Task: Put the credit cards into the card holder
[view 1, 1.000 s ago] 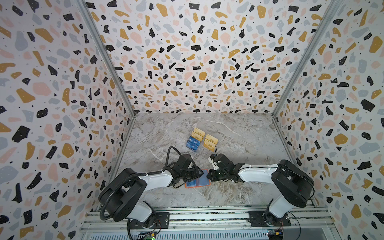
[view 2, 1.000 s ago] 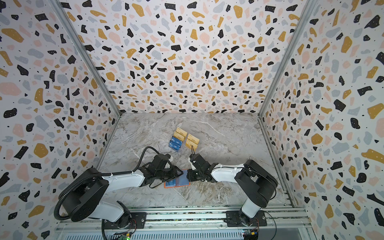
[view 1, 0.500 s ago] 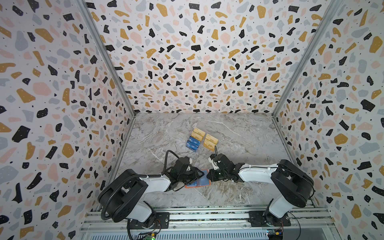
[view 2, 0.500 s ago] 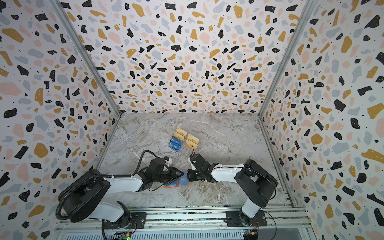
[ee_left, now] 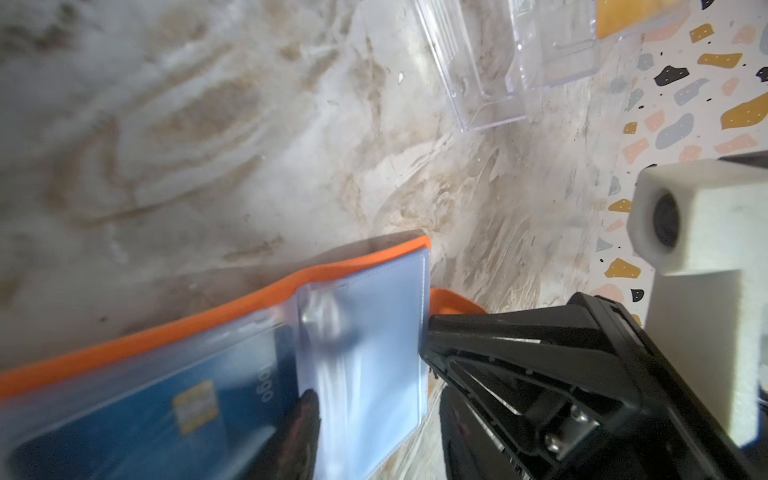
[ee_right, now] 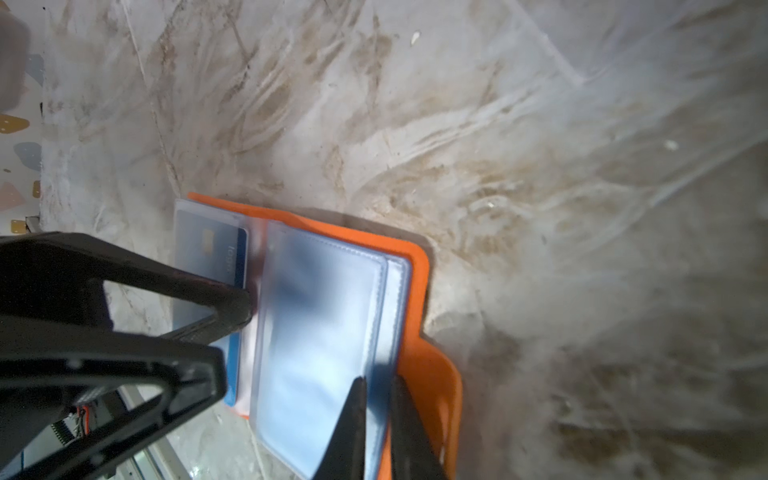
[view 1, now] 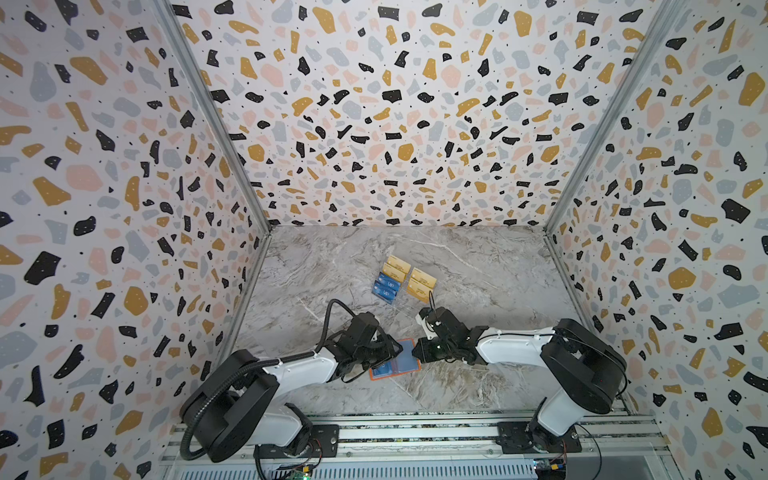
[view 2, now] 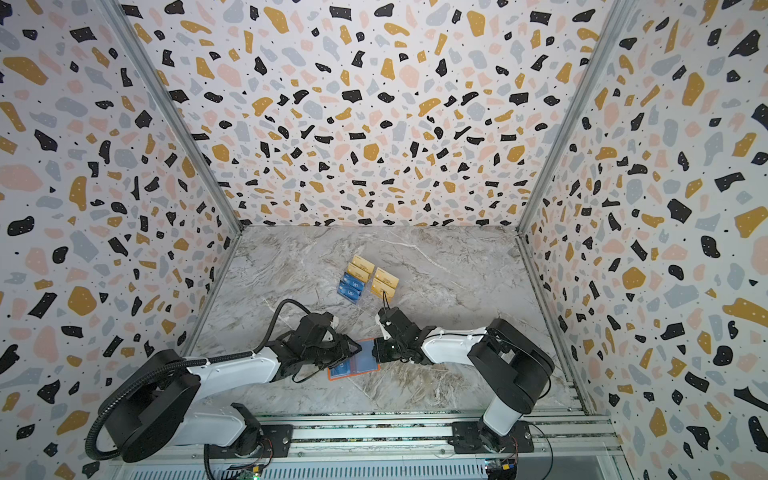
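The orange card holder (view 1: 406,360) (view 2: 362,362) lies open on the marble table near the front. A blue credit card (ee_right: 208,249) (ee_left: 166,415) sits inside its left clear sleeve. My left gripper (view 1: 390,360) (ee_left: 378,428) is open at the holder's left half. One finger (ee_right: 237,303) rests by the fold beside the card, and a loose sleeve leaf lies between the jaws. My right gripper (view 1: 415,354) (ee_right: 378,382) is shut on the sleeve edges (ee_right: 384,316) at the holder's right side. More credit cards, blue (view 1: 386,289) and gold (view 1: 422,282), stand further back.
A clear acrylic tiered rack (ee_left: 498,62) holds those cards behind the holder, its front tiers bare. Terrazzo-patterned walls (view 1: 374,124) close in the table on three sides. A metal rail (view 1: 415,428) runs along the front edge under both arm bases.
My left gripper has shifted slightly over the holder's left half and its jaws have widened a little. The right gripper has kept its hold and place.
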Controlling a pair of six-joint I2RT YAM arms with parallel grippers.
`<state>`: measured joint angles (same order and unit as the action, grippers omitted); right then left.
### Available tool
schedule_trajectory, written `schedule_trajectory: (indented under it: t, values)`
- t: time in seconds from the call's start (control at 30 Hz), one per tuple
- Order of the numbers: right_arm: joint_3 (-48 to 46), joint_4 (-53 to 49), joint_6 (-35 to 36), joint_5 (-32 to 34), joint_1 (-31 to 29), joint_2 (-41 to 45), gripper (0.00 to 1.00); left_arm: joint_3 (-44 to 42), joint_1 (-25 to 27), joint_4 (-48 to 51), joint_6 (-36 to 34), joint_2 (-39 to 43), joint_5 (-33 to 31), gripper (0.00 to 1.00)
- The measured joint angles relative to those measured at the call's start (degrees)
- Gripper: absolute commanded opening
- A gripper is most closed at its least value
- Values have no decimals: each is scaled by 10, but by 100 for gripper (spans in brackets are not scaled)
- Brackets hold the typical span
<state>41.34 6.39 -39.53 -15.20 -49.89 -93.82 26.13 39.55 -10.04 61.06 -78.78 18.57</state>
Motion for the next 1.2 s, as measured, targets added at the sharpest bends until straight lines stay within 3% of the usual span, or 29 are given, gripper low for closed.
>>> schedule_trajectory:
  t: [0.5, 1.2]
  values:
    - [0, 2, -1, 1, 0, -2, 14, -18, -1, -72, 16, -26, 18, 45]
    - [-1, 5, -3, 0, -3, -3, 13, -18, -2, -19, -23, -2, 19, 33]
